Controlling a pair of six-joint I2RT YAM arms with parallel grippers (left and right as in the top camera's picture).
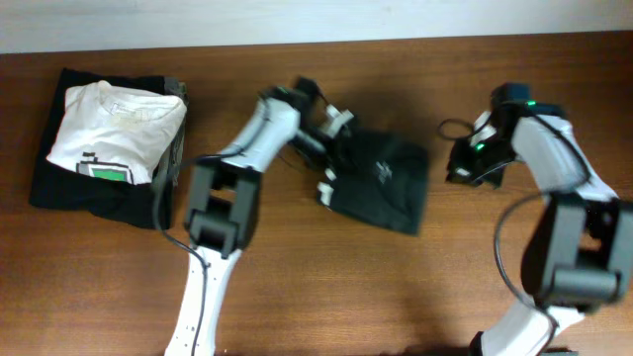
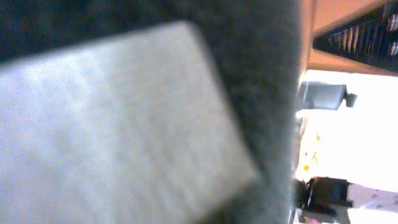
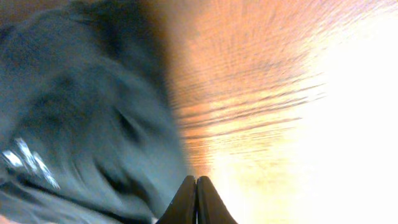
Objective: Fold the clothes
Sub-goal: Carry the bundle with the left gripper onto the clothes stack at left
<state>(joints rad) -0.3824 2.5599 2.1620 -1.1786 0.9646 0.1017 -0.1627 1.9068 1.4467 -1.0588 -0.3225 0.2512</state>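
Left claw at the T-shirt edge, pinching it; right claw pressed together, empty. Shallow bite could drag it open.

Wooden table: dark folded T-shirt near centre; black folded garment at 9 o'clock.

Dark T-shirt folded, left gripper at edge
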